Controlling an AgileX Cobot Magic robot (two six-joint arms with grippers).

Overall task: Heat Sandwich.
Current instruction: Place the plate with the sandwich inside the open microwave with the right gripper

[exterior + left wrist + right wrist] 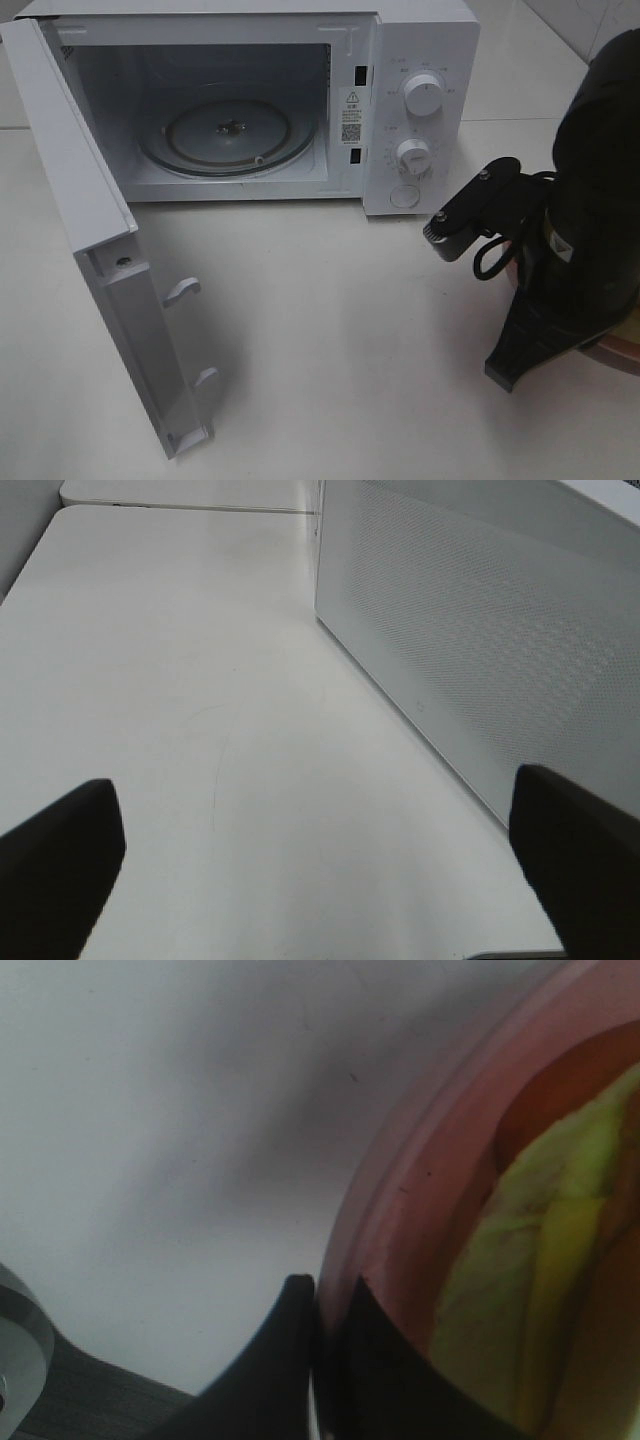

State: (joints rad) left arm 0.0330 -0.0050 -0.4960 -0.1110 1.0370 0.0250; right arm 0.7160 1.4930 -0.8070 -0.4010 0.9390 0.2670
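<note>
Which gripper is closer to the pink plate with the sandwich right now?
Right. The right gripper is clamped on the rim of the pink plate. The left gripper hangs open beside the outer face of the microwave's open door, with no plate in its view.

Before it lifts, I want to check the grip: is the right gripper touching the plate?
Touching. The right wrist view shows the right gripper shut on the plate, a finger each side of its rim.
</note>
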